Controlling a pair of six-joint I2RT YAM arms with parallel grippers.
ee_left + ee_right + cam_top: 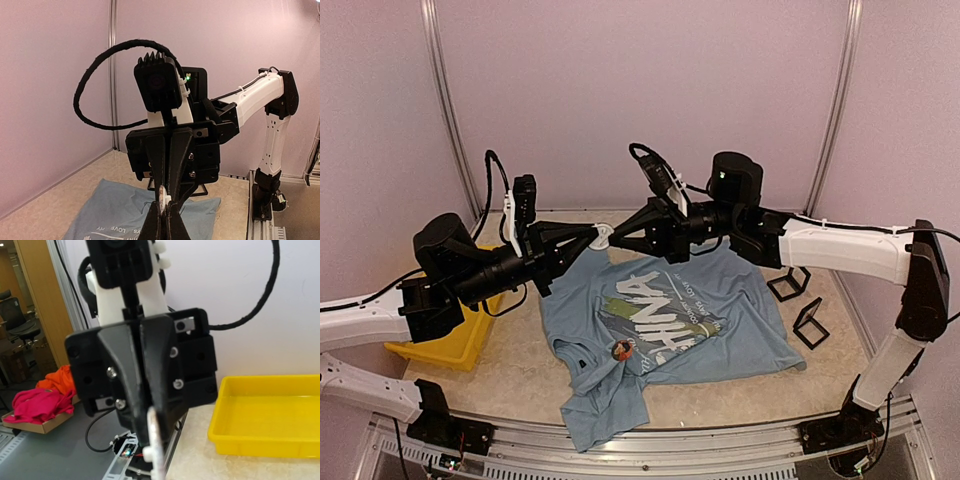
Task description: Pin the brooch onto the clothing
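Note:
The light blue clothing (pixel 660 320) with white "CHINA" lettering lies flat on the table; its far part shows in the left wrist view (pixel 115 210). Above its upper left edge, my left gripper (pixel 594 238) and right gripper (pixel 616 237) meet tip to tip in the air. Between them is a small white brooch (pixel 604 236). Seen edge-on, the brooch (pixel 168 199) sits in my shut left gripper (pixel 165 216), with the right gripper (pixel 173 190) shut on its upper part. In the right wrist view the brooch (pixel 155 445) stands below the left gripper (pixel 145 435); my right fingers are out of frame there.
A small round dark badge (pixel 620 349) lies on the shirt near its collar. A yellow bin (pixel 445 340) stands at the left (pixel 270 415). Two small black frames (pixel 788 285) (pixel 810 323) sit right of the shirt. Off the table is a box of red and orange cloth (pixel 37 402).

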